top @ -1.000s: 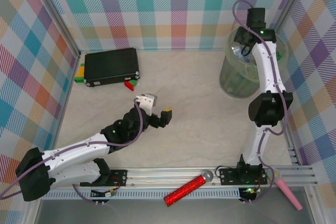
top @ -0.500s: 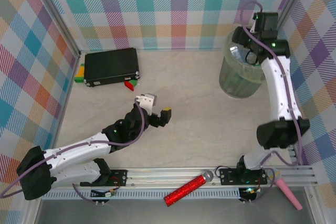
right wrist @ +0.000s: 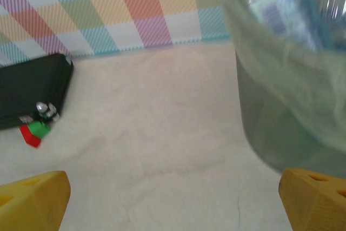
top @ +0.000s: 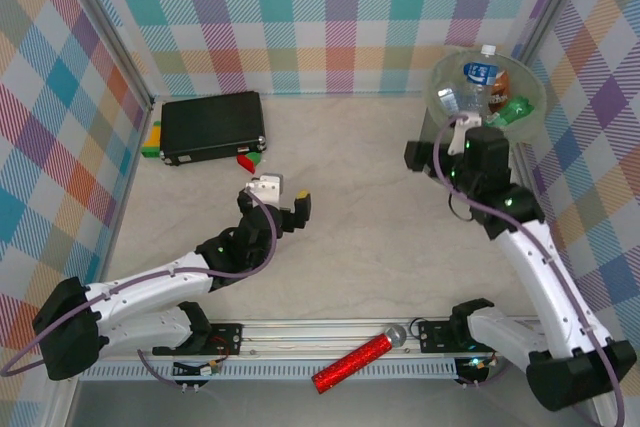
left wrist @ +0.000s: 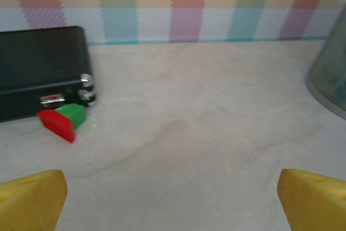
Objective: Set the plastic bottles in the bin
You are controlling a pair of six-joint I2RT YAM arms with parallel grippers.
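A back wall (top: 330,17), a left wall (top: 50,127) and a right wall (top: 600,147) close in the worktop (top: 370,217) on three sides. All three are covered in the same plaid of teal, purple, orange, red and green bands on white. Slim metal posts (top: 120,47) run along the two far corners where the walls meet. The worktop is pale beige with faint marbled veins, matte, and meets the back wall in a straight seam. A slotted aluminium rail (top: 300,330) spans its near edge, with a grey strip (top: 250,407) below it. The light is soft and even; shadows are faint and short.
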